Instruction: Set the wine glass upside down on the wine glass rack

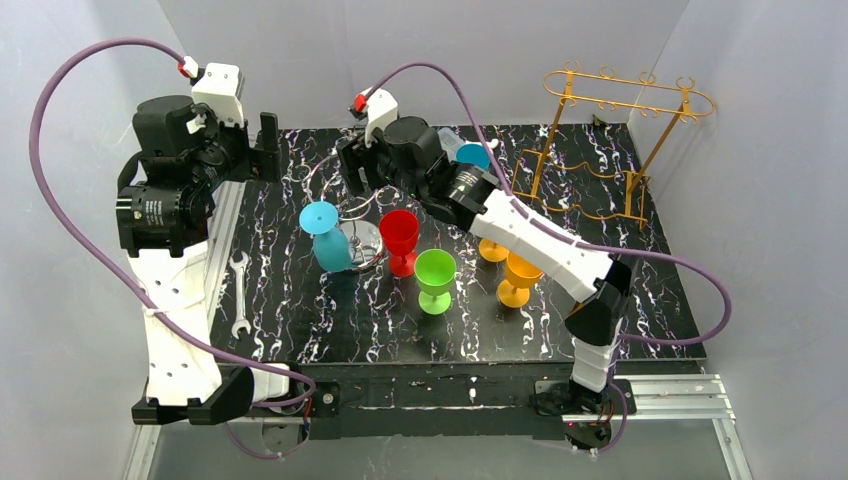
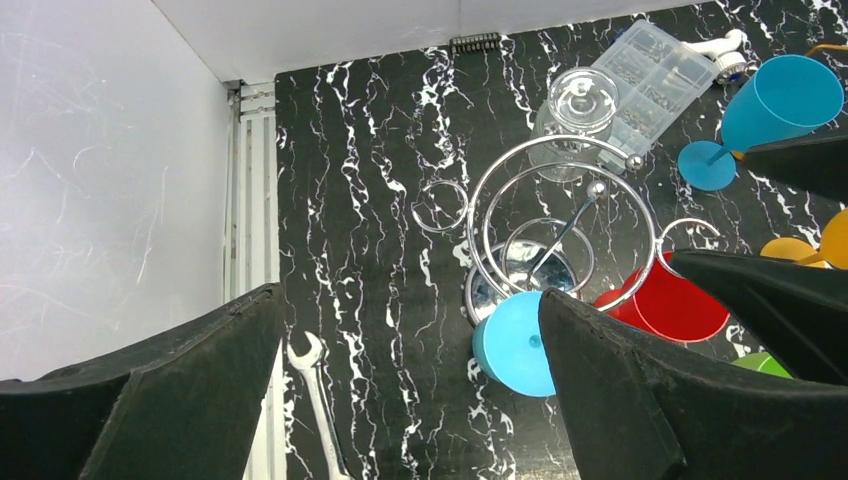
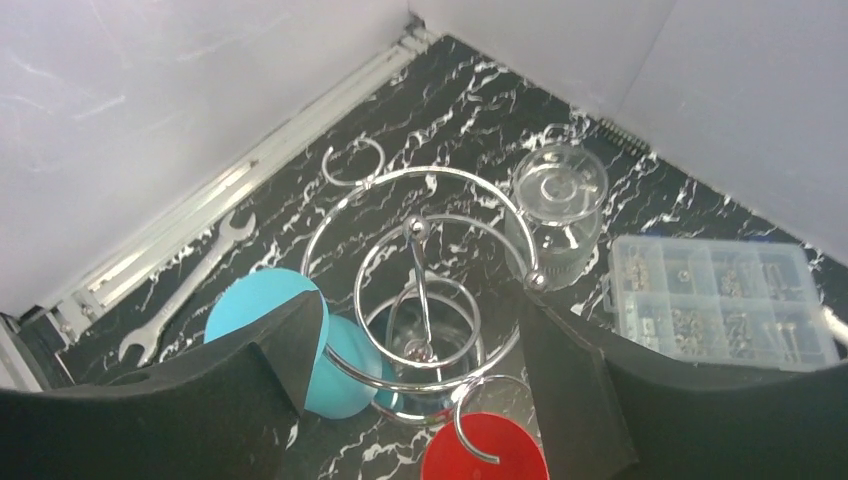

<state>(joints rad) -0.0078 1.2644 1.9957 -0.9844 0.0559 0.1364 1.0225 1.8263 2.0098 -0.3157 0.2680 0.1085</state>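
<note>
Bright, even light from above casts soft shadows; close up, the right pincer fingers (image 3: pixel 150 420) look perhaps slightly blurred.

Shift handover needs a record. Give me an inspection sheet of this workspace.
Surface: black marbled table, no spill seen.
Job's things: chrome spiral rack; blue glass and clear glass upside down at its rings; red glass upright beside it.
Clutter: wrench, parts box, green glass, orange glasses, gold rack.
Grippers: left tool open, empty; right tool open, empty, above the chrome spiral rack.
Cables: purple cables loop clear of the glasses.
Surroundings: white walls.
</note>
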